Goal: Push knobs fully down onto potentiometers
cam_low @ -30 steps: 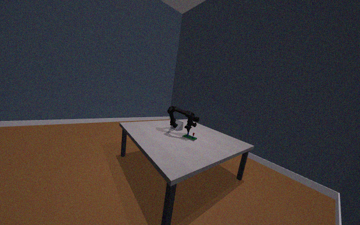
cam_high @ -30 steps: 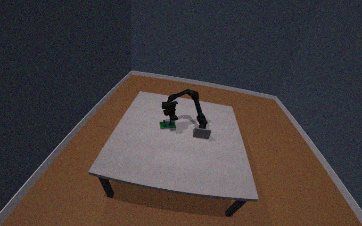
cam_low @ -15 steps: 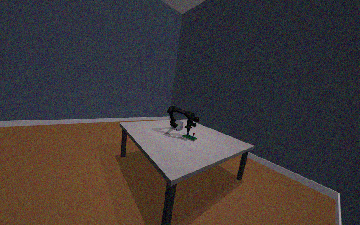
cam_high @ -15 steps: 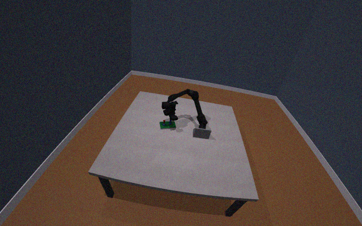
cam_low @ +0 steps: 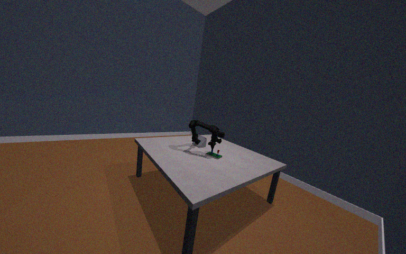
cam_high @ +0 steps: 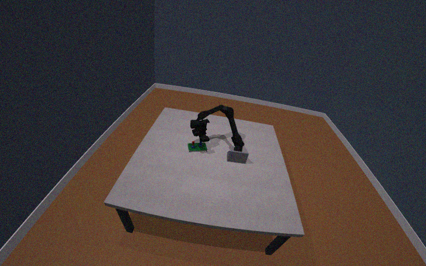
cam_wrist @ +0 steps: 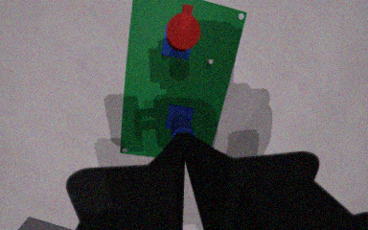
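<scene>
The green circuit board [cam_high: 197, 149] [cam_low: 214, 155] [cam_wrist: 145, 24] stands on the table. A red knob [cam_high: 193, 142] [cam_low: 218, 151] [cam_wrist: 183, 33] stands well above its blue potentiometer [cam_wrist: 176, 53] at the board's far end in the wrist view. A blue knob [cam_wrist: 183, 130] is at the near end, by a second blue potentiometer [cam_wrist: 180, 113]; the fingertips hide most of it. My gripper [cam_low: 212, 150] [cam_wrist: 182, 138] is shut with nothing visible between the fingers. Its tips are right over the blue knob; whether they touch it, and how far down the knob sits, I cannot tell.
The grey block [cam_high: 237, 157] [cam_low: 201, 141] at the arm's base stands on the table [cam_high: 205, 184] [cam_low: 218, 179]. A small light pin [cam_wrist: 210, 61] shows on the board between the two potentiometers, off to one side. The arm's shadow falls across the board.
</scene>
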### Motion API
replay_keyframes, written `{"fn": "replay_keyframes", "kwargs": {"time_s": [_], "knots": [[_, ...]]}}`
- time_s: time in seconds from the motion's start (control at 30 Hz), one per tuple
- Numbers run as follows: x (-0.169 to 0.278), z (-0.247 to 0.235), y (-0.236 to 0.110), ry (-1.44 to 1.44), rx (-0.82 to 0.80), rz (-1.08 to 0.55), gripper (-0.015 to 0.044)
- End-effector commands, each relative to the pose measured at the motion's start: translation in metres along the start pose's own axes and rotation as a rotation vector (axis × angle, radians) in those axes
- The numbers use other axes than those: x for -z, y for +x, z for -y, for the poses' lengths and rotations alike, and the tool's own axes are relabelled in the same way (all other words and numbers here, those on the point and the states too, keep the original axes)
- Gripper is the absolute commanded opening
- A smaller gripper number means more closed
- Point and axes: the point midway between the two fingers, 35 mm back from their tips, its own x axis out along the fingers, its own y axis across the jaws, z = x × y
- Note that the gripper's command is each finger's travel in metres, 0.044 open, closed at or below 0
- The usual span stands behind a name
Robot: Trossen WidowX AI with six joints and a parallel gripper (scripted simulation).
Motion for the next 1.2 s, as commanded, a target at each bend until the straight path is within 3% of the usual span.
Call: {"fn": "replay_keyframes", "kwargs": {"time_s": [0.0, 0.67, 1.17], "knots": [[0.0, 0.002, 0.006, 0.012, -0.003, -0.006, 0.0], [0.0, 0.002, 0.006, 0.012, -0.003, -0.006, 0.0], [0.0, 0.002, -0.015, 0.011, -0.004, -0.006, 0.0]]}}
